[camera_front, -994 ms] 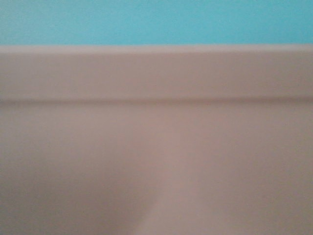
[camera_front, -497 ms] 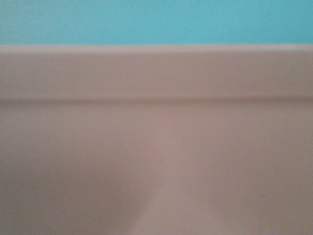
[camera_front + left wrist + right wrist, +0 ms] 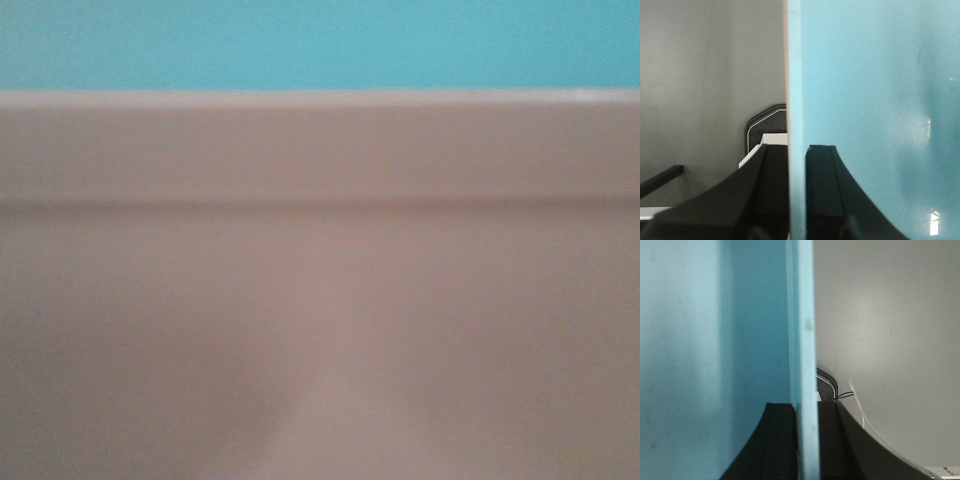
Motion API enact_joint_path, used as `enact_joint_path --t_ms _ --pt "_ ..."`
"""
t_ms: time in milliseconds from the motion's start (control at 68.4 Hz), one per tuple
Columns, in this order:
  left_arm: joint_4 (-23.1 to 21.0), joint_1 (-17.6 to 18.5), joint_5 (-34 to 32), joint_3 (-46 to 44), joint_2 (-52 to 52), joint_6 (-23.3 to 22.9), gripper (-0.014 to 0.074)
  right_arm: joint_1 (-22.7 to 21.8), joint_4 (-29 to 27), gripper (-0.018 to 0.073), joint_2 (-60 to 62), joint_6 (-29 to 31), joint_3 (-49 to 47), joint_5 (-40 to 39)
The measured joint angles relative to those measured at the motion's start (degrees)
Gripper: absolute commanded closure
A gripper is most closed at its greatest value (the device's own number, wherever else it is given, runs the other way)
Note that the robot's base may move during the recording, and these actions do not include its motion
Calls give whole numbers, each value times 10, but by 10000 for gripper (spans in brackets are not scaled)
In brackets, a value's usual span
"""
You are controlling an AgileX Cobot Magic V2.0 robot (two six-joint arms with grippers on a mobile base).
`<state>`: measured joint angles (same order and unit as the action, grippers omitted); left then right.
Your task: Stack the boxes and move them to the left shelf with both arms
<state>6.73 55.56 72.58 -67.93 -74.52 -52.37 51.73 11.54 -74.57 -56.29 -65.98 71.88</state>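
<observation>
Filling almost the whole front view, the pink tub [image 3: 320, 300] sits right against the camera, its rim a band across the upper part. The blue tub [image 3: 320, 45] rises above it, so the blue one looks nested inside the pink one and the stacking part of the job seems done. Compared with a second ago almost nothing has moved. The rim line lies at the same height, and only the pale patch low on the pink wall has drifted and narrowed a little, which I read as a small change of light or a slow carry, not a lift or a drop. The left gripper [image 3: 797, 170] has its two dark fingers closed onto the blue tub's side wall, one on each face, with a thin pink edge showing along the outer face higher up. The right gripper [image 3: 805, 425] pinches the opposite wall the same way. A plain grey surface lies beyond both walls. The shelf is in none of the views, so how near it is cannot be told. The stack appears held between both arms, with the move to the shelf left to do.
</observation>
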Motion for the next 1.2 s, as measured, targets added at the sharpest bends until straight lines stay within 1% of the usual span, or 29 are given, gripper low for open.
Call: enact_joint_path --t_ms 1198 --pt "-1 0 0 0 0 0 608 0 1 503 0 0 0 0"
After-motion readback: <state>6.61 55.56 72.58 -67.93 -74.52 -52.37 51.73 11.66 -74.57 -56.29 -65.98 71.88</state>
